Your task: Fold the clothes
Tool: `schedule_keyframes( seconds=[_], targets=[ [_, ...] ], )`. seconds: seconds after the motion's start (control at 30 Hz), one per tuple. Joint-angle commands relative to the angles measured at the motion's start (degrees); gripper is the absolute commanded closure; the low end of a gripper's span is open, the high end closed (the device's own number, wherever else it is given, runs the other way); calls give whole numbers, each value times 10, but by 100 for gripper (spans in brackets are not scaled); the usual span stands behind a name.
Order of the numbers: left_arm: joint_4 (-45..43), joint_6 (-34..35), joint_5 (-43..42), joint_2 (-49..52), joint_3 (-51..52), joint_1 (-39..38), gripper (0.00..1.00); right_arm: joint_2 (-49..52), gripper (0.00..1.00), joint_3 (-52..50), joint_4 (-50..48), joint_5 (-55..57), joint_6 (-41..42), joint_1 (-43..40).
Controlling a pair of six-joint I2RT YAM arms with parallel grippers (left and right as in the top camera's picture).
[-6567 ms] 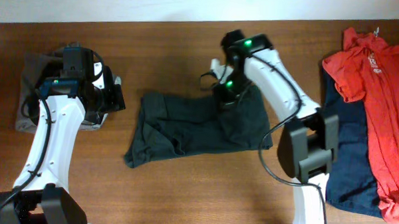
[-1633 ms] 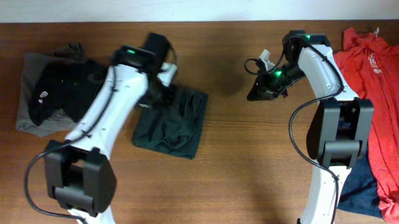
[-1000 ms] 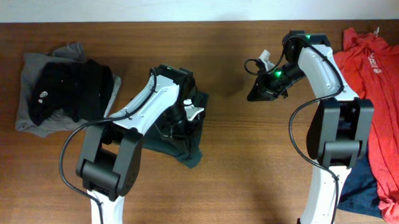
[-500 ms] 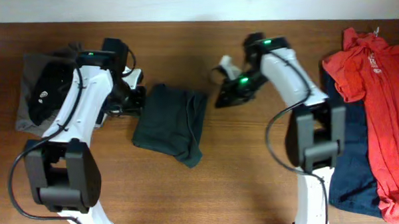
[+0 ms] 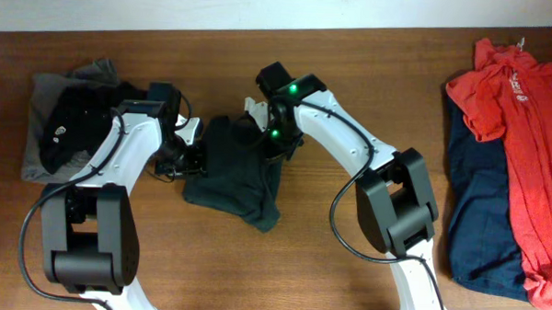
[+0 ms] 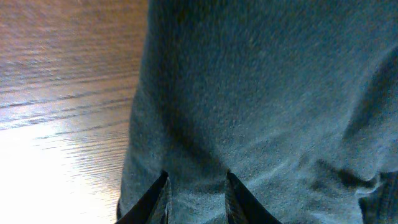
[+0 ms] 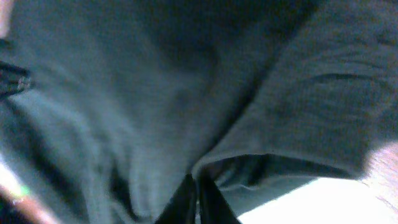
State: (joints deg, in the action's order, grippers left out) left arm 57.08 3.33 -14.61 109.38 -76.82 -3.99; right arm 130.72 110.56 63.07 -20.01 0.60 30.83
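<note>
my left gripper [image 6: 196,200] is parted only narrowly, tips down on the left edge of the dark green t-shirt [image 5: 234,177], with no cloth between them. the right gripper [image 7: 196,198] is closed, tips against a folded hem at the shirt's upper right; i can't tell whether cloth is caught. the shirt lies bundled at centre-left of the table [image 5: 347,240]. half a second back the right one hung clear of the cloth, off to its right; the bundle hasn't shifted.

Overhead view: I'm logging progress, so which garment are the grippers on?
The dark green shirt mid-table, left gripper and right gripper at its edges; red shirt and navy garment lie right, black garment and grey garment left.
</note>
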Motion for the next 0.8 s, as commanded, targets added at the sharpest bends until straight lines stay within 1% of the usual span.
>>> schedule_keyframes(
  seconds=[0.0, 0.13, 0.17, 0.2, 0.23, 0.27, 0.3, 0.43, 0.5, 0.53, 0.57, 0.6, 0.7, 0.77],
  targets=[
    [-1, 3, -13, 0, 11, 0, 71, -19, 96, -4, 13, 106, 44, -16],
    [-2, 3, -13, 0, 11, 0, 71, -28, 96, -2, 47, 100, 59, -65],
    [-1, 3, -13, 0, 12, 0, 71, -31, 96, -2, 54, 89, 57, -77],
    [-1, 3, -12, 0, 11, 0, 71, -34, 93, -2, 61, 55, 33, -90],
    [-2, 3, -12, 0, 12, 0, 70, -37, 87, -2, 63, 26, 7, -97],
    [-2, 3, -12, 0, 12, 0, 69, -40, 77, -1, 63, -4, -17, -108],
    [-3, 3, -12, 0, 12, 0, 67, -40, 73, 2, 61, -8, -16, -114],
    [-2, 3, -12, 0, 12, -2, 66, -40, 59, 8, 29, -41, -17, -130],
    [-3, 3, -12, 0, 12, -2, 65, -39, 48, 7, -17, -86, -23, -130],
    [-3, 3, -11, 0, 12, -2, 65, -39, 46, 7, -31, -103, -31, -128],
    [-3, 3, -10, 0, 12, -2, 65, -39, 42, 6, -57, -120, -36, -121],
    [-3, 3, -10, 0, 12, -2, 64, -37, 41, 6, -69, -116, -36, -115],
    [-3, 3, -10, 0, 12, -3, 64, -27, 41, 6, -82, -80, -35, -94],
    [-5, 3, -10, 0, 12, -3, 64, -14, 43, 2, -85, -12, -7, -81]
  ],
)
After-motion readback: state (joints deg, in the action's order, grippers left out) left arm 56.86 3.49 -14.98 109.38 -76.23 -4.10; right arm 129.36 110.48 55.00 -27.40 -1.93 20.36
